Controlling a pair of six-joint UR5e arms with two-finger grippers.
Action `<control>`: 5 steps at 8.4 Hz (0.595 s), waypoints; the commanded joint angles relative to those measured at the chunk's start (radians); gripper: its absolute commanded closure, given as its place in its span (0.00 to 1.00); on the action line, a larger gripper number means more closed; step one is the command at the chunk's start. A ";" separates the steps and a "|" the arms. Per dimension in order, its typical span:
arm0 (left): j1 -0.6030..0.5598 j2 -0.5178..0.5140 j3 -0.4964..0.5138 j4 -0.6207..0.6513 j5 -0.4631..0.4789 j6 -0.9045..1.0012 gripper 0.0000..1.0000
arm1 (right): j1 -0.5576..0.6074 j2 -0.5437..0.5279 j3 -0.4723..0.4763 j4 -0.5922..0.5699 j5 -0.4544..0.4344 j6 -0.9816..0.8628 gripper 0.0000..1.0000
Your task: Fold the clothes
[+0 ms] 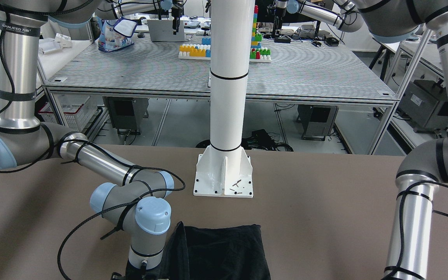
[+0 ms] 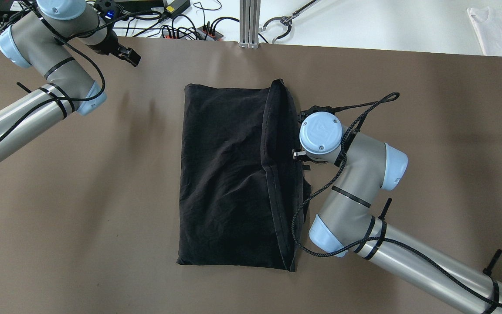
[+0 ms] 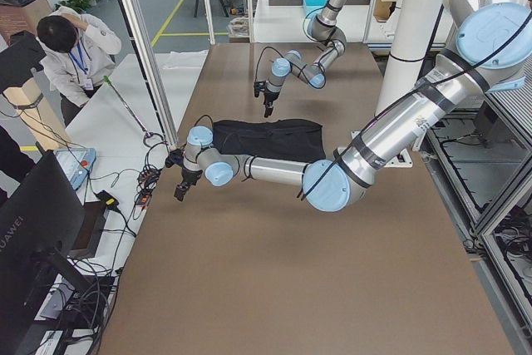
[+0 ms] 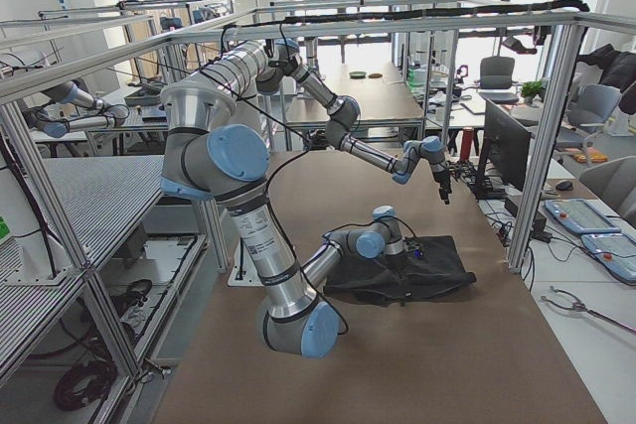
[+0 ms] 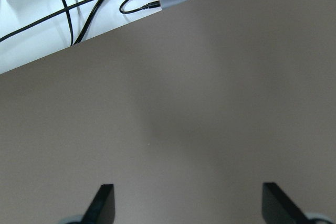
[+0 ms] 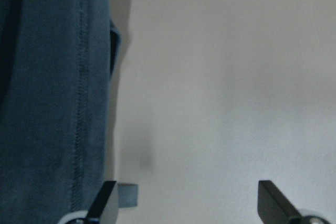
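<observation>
The black garment (image 2: 229, 174) is seen part-folded at the middle of the counter (image 2: 81, 209), the right claw (image 6: 189, 203) spread apart at its 3 o'clock edge, the left claw (image 5: 189, 205) apart and empty at 10 o'clock, so an edge pinch is judged due next.

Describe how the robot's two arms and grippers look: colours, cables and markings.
Both the left arm and the right arm have shiny silver tubes, grey joints and light blue caps. A black braided cable runs along each, fastened with black ties. Black bands with white lettering wrap the upper tubes. The left gripper and right gripper have flat black fingers.
</observation>
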 commanded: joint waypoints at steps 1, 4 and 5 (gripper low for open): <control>0.000 0.000 0.002 0.000 0.000 0.000 0.00 | -0.030 0.040 0.097 -0.013 0.069 0.146 0.06; 0.000 0.000 0.000 0.000 0.000 0.000 0.00 | -0.172 0.037 0.198 -0.131 0.037 0.155 0.06; 0.000 0.002 0.000 0.000 0.000 0.000 0.00 | -0.235 0.033 0.204 -0.134 -0.022 0.154 0.06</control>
